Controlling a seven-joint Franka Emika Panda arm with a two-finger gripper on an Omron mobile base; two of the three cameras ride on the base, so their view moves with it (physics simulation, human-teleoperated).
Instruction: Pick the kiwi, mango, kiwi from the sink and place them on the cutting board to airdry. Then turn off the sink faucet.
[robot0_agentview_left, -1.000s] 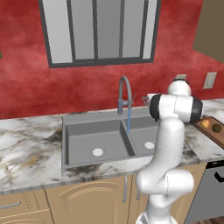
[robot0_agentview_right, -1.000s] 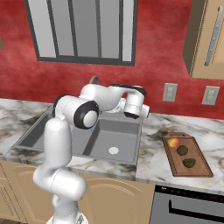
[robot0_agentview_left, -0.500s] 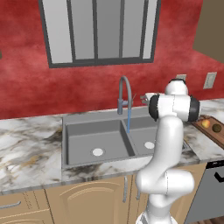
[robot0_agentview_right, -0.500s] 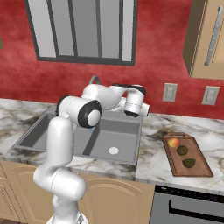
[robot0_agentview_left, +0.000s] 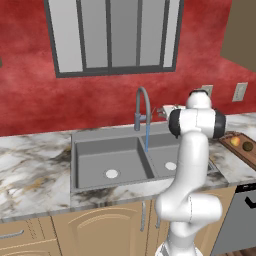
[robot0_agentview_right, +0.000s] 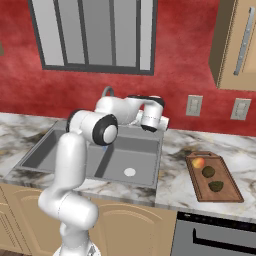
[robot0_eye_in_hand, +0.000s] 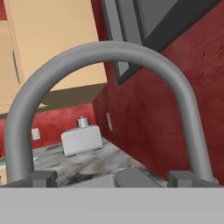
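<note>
From the left base view you see water running from the sink faucet (robot0_agentview_left: 143, 107) into the sink (robot0_agentview_left: 100, 155), set in a marble counter (robot0_agentview_left: 30, 165) below a red wall (robot0_agentview_left: 30, 95). From the right base view, the mango (robot0_agentview_right: 198, 162) and both kiwis (robot0_agentview_right: 208, 171) lie on the cutting board (robot0_agentview_right: 227, 192) (right of the basins). In the hand view the faucet's arch looms close before the gripper (robot0_eye_in_hand: 111, 178), its tips spread wide apart, with a toaster (robot0_eye_in_hand: 82, 139) beyond.

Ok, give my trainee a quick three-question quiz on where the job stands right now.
1. True or false: all three fruits lie on the cutting board.
2. Is water running from the sink faucet?
3. In the hand view, what arches just ahead of the gripper: A) a cupboard handle, B) the faucet's spout, C) an oven handle?

Key: 1 true; 2 yes, a blue stream falls into the sink; 3 B.
</note>
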